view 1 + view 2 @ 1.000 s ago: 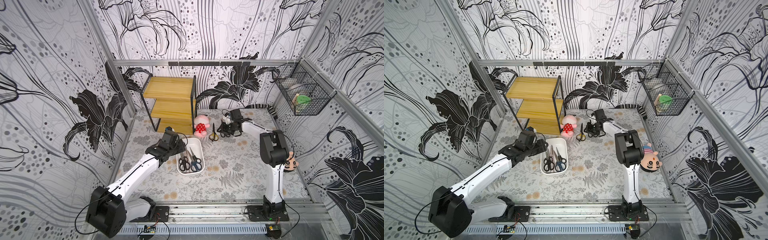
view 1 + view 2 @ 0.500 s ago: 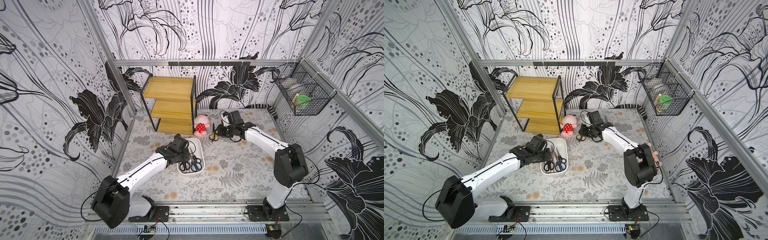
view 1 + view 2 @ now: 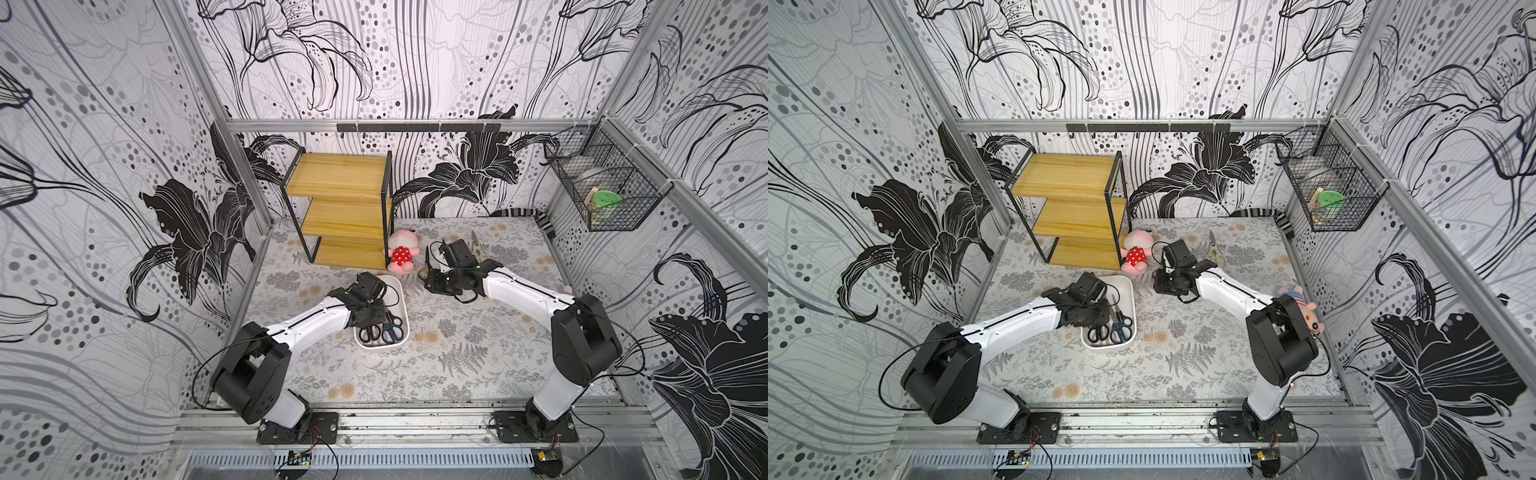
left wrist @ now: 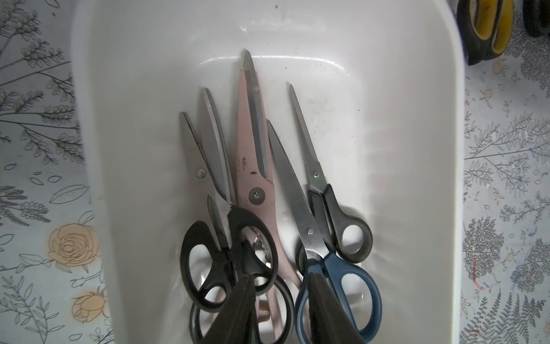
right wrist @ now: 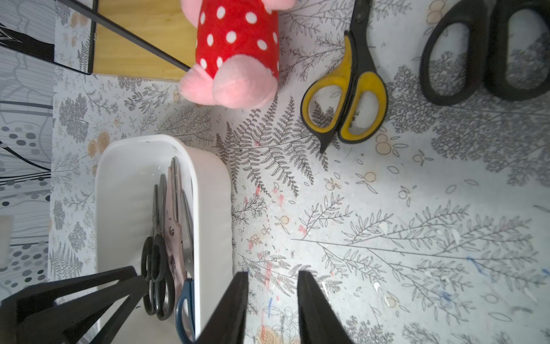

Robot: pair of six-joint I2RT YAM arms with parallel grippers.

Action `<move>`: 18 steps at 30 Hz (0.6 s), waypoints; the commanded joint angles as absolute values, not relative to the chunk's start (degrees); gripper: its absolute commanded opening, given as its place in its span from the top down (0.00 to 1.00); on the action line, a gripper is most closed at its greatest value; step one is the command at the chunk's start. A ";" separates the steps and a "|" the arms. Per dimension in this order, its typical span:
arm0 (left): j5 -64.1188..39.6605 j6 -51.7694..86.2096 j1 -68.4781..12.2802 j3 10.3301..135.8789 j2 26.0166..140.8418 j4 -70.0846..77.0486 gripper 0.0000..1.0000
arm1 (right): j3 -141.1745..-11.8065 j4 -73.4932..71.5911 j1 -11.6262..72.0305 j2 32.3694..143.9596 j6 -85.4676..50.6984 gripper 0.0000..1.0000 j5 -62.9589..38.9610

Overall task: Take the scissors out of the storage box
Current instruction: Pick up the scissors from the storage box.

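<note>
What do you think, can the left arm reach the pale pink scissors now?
Probably yes: the left gripper hangs right above the pale pink scissors, blades uncovered; black scissors overlap their handles.

Tight in the storage box (image 4: 416, 149), roomy on the front bench (image 3: 457, 365)
Your left claw (image 4: 281, 280) sits among stacked scissors (image 4: 253, 166) between the walls; your right claw (image 5: 272, 277) has bare bench below; plush toy (image 5: 235, 44), shelf (image 3: 345, 174) and loose scissors (image 5: 345, 98) crowd the back.
</note>
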State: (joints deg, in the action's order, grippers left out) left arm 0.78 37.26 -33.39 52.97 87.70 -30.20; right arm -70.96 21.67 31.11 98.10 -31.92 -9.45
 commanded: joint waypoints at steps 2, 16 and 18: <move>-0.76 37.63 -33.68 54.93 90.46 -25.48 0.66 | -71.63 23.44 30.97 96.47 -31.63 0.67 -7.64; 0.57 37.88 -33.68 56.09 91.33 -27.39 0.67 | -70.75 24.01 30.99 96.14 -30.95 0.67 -6.24; 1.01 38.06 -33.68 55.96 90.17 -27.99 0.67 | -70.87 23.99 31.02 96.48 -30.85 0.67 -6.33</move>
State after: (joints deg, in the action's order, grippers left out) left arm -0.36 37.54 -33.39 54.65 92.51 -27.27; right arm -70.96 22.92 31.11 97.84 -31.90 -7.40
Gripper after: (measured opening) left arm 0.330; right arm 0.328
